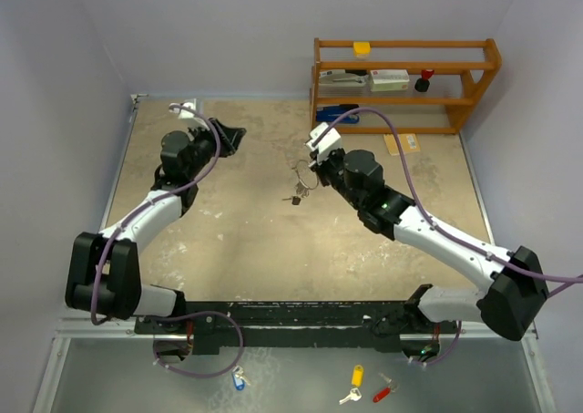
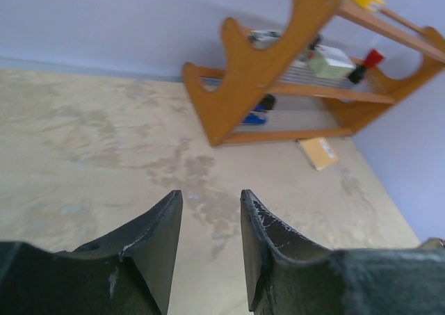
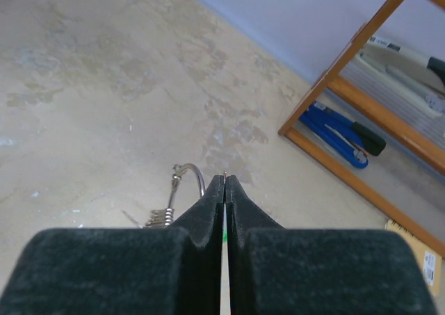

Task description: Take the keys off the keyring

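a robotics lab test cell: two white-and-black robot arms [image 1: 146, 214] bolted to a black rail [image 1: 301, 314] at the edge of a worn, stained beige table [image 1: 246, 249], boxed in by bare pale walls [image 1: 228, 30], with a wooden shelf [image 1: 428, 44] of office supplies [image 1: 389, 78] at the back.

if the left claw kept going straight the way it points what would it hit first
Nothing close: the left claw points out across the table. Beyond that stands the wooden rack, likely the first thing it would meet if it stays above the surface, though depth is hard to judge.
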`<state>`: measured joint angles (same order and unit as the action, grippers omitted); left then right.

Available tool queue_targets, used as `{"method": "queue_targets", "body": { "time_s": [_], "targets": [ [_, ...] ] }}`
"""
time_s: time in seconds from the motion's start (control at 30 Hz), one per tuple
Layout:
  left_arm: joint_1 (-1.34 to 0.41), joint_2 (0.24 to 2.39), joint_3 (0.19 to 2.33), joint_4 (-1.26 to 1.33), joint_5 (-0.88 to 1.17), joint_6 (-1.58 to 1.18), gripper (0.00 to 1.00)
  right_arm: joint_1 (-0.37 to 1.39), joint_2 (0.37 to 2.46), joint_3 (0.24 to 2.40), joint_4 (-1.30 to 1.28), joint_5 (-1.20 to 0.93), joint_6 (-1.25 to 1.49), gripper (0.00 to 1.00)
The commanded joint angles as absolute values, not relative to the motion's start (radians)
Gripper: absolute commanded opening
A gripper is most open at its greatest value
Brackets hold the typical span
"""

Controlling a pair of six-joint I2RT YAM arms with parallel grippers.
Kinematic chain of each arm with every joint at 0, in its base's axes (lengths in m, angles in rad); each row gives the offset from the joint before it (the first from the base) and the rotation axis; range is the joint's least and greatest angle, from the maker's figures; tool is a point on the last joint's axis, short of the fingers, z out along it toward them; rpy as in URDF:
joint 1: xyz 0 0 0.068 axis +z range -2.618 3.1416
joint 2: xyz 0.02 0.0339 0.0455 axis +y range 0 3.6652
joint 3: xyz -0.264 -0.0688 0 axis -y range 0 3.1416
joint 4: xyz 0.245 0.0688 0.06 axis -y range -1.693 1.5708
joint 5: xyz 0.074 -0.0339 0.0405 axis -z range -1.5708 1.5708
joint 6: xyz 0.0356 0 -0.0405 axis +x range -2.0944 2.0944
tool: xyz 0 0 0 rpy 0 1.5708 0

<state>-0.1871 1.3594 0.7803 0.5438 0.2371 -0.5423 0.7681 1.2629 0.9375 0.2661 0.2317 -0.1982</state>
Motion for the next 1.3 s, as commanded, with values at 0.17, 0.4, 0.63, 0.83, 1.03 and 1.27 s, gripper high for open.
{"method": "queue_targets", "body": {
  "time_s": [0.17,0.4,0.63,0.83,1.03,1.27],
  "targets": [
    [-0.293,1.435,0.869,0.817,0.602,-0.592,0.45,0.778,1.165,1.02,0.258,0.15,-0.232,0.0],
    [-0.303,1.513,0.83,1.285,0.768,-0.884,0.49,0.782,1.142,1.021,0.253,0.125,-0.232,0.0],
    [-0.336,1.633,0.858,1.588,0.933,-1.085,0.51,0.785,1.12,1.043,0.225,0.08,-0.233,0.0],
    [-0.337,1.673,0.838,1.64,0.957,-1.112,0.49,0.789,1.094,1.074,0.185,0.069,-0.249,0.0],
    [-0.34,1.689,0.852,1.657,0.948,-1.147,0.48,0.791,1.08,1.093,0.172,0.038,-0.246,0.0],
    [-0.362,1.674,0.866,1.714,0.946,-1.166,0.42,0.797,1.072,1.098,0.171,0.021,-0.236,0.0]
  ]
}}
